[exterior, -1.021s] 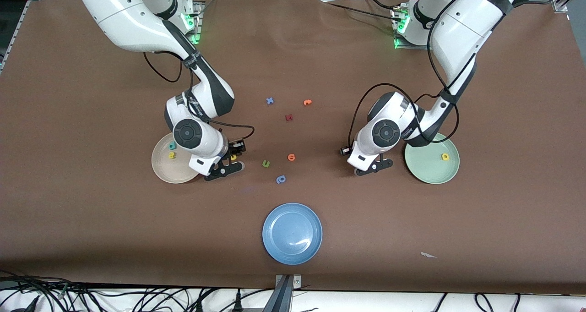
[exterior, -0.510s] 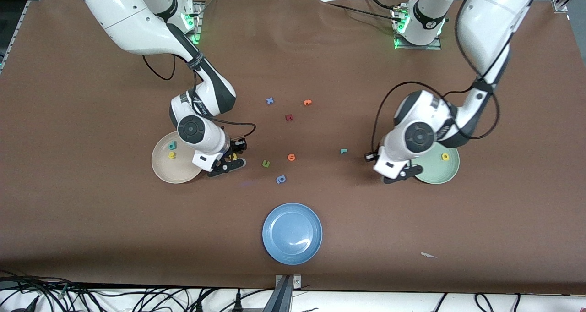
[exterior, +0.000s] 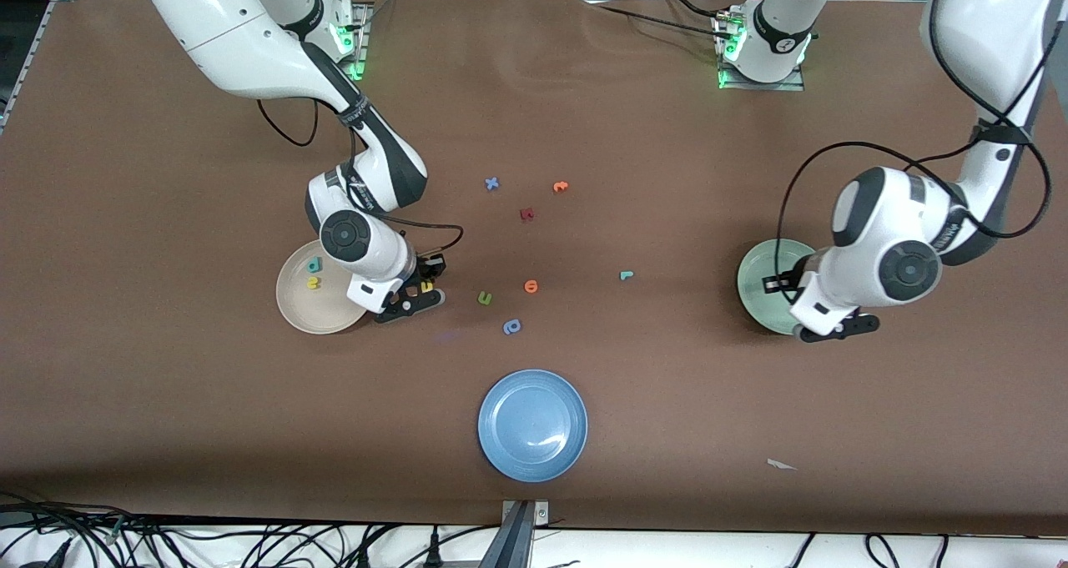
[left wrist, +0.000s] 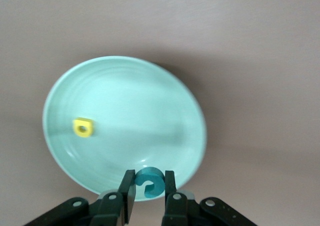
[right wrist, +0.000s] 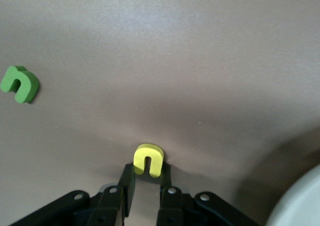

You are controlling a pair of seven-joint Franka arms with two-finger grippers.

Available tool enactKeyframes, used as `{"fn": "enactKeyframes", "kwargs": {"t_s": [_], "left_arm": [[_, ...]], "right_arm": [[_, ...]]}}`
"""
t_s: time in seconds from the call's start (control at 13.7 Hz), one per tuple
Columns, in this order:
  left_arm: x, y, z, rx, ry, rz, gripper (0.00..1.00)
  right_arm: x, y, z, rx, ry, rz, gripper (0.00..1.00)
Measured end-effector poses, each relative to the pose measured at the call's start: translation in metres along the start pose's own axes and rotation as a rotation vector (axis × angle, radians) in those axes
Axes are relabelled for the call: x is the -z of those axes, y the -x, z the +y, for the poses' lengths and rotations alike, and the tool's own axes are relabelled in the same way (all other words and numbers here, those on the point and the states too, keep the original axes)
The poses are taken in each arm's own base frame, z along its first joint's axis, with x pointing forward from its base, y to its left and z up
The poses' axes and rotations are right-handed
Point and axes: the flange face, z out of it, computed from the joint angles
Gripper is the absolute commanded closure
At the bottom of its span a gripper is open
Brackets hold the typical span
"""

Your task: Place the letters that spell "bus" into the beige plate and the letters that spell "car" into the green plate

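Both grippers closed on letters.

Left gripper (left wrist: 146,198) hangs over the green plate (left wrist: 125,128), fingers pinching the teal "c" (left wrist: 149,181); yellow "a" (left wrist: 83,127) lies inside. Right gripper (right wrist: 145,191) clamps the yellow "u" (right wrist: 148,160) on the table beside the beige plate (exterior: 304,309).

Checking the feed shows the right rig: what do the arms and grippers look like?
Both arms are glossy white with dark grey joint bands and round dark caps near the wrist. Black cables loop beside each forearm. Green lights glow at both bases. The left gripper and right gripper are black, with slim two-finger jaws.
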Motion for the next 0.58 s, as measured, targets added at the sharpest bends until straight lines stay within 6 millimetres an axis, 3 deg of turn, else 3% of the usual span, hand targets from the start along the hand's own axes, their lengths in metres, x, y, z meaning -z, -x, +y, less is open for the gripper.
{"fn": "enactKeyframes", "kwargs": {"t_s": [0.07, 0.15, 0.22, 0.29, 0.36, 0.44, 0.58], "left_arm": [[-0.013, -0.005, -0.016, -0.012, -0.013, -0.017, 0.74], [-0.027, -0.009, -0.028, -0.021, -0.037, -0.031, 0.68], [-0.042, -0.013, -0.035, -0.031, -0.053, -0.044, 0.55], [-0.054, -0.015, -0.037, -0.04, -0.062, -0.054, 0.28], [-0.062, -0.017, -0.036, -0.046, -0.066, -0.062, 0.11], [-0.065, -0.017, -0.036, -0.048, -0.065, -0.065, 0.0], [-0.061, -0.019, -0.034, -0.049, -0.062, -0.056, 0.0]], "right_arm": [[0.007, -0.002, 0.005, -0.006, 0.007, -0.006, 0.89], [0.021, -0.005, 0.012, -0.015, 0.019, -0.019, 0.89], [0.041, -0.011, 0.022, -0.027, 0.034, -0.037, 0.89], [0.065, -0.015, 0.033, -0.039, 0.049, -0.059, 0.89], [0.094, -0.02, 0.046, -0.049, 0.062, -0.081, 0.89], [0.118, -0.022, 0.06, -0.05, 0.069, -0.099, 0.89], [0.144, -0.019, 0.098, -0.055, 0.072, -0.124, 0.89]]}}
